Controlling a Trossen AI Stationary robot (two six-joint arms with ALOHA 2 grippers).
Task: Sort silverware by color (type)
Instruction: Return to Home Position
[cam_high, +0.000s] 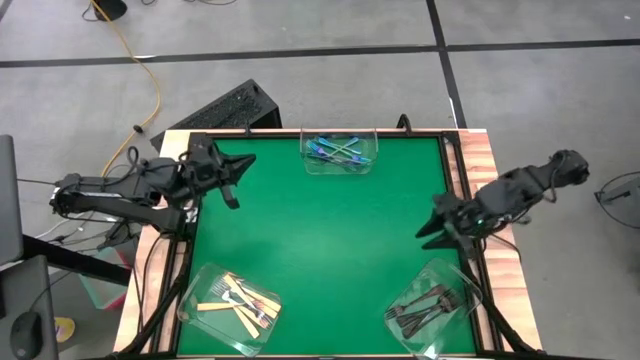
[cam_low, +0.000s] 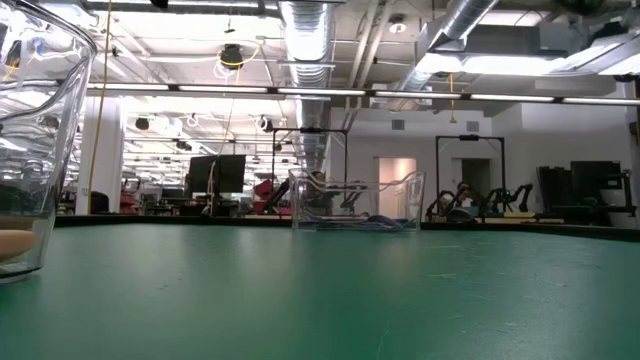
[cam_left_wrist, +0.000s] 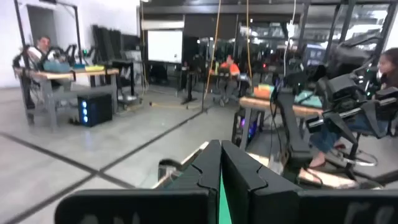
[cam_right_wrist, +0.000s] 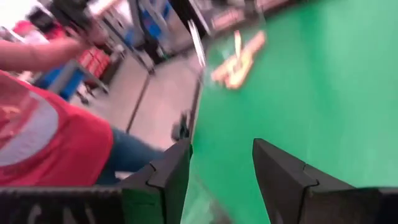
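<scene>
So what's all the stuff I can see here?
Table: one, green top with wooden edges, centre of the high view.
Clear tubs: three, see-through, top-middle, bottom-left, bottom-right of the table.
Blue forks: several, top-middle tub.
Tan forks: several, bottom-left tub.
Dark grey forks: several, bottom-right tub.
Person: one, red shirt, blue trousers, beside the table.
Left gripper: one, dark, shut, table's top-left corner.
Right gripper: one, dark, open, table's right edge.
</scene>
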